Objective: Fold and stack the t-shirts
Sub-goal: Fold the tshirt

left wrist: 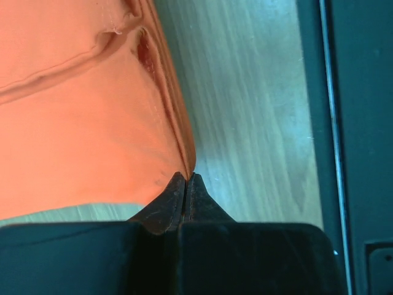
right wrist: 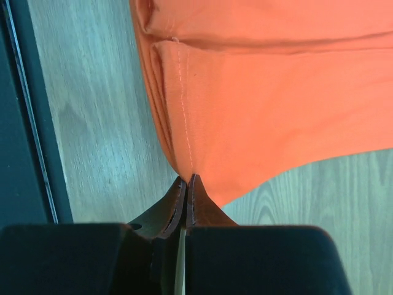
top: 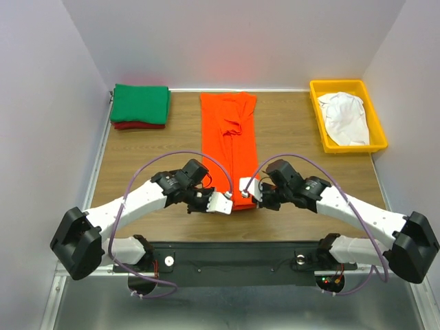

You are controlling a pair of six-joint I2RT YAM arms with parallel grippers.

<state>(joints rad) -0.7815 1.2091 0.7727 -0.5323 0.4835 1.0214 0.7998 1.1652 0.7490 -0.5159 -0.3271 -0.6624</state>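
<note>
As both arms reach inward over the near edge, we see the left gripper [top: 229, 203] with its jaws pressed together on the near left corner of the orange t-shirt [top: 230, 137], a thin bit of hem pinched between the tips. Our right gripper [top: 247, 192] is likewise clamped tight, on the shirt's near right corner. The orange t-shirt lies folded into a long narrow strip down the middle of the wooden table [top: 151, 155], running from twelve towards six o'clock. At ten o'clock a folded green t-shirt [top: 141, 103] sits on top of a folded dark red t-shirt [top: 137, 126]. At two o'clock a yellow tray [top: 315, 93] holds a crumpled white t-shirt [top: 344, 117]. Plain pale walls [top: 234, 41] close in the table on three sides.
</note>
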